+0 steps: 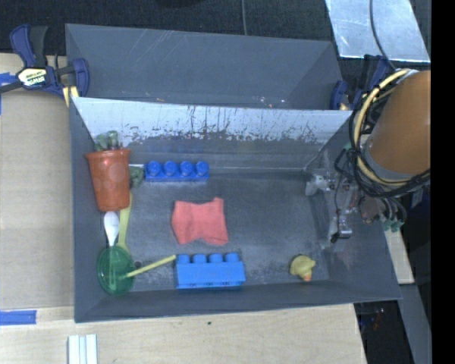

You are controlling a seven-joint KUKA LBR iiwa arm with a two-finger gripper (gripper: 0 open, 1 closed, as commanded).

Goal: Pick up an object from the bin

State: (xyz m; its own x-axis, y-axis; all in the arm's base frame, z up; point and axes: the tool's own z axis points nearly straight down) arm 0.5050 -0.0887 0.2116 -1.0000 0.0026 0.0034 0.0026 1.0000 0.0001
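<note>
At the view's left wall of the bin an orange cup stands or leans, with a bit of green at its far end. In front of it lie a small white piece and a green round-headed tool, whose yellow handle points right toward the middle.

Further right, a row of small blue studs sits against the back wall. A crumpled red cloth-like thing lies mid-floor, and a larger blue brick rests near the front wall, its long axis running left to right.

Right of that the floor is bare until a small yellow thing — rounded, too small for us to name — near the front right corner.

The gripper hangs low by the right wall, below the arm's orange cover. We cannot tell whether it is open or closed, and we see nothing carried in it.

The relation that matters, as we judge it, is that the small yellow thing is the nearest candidate by far. It lies just to the gripper's left and toward the front wall — near, but not under it. It has no clear long axis, so the approach angle should matter little. Being close to the corner walls may crowd a descent.
</note>
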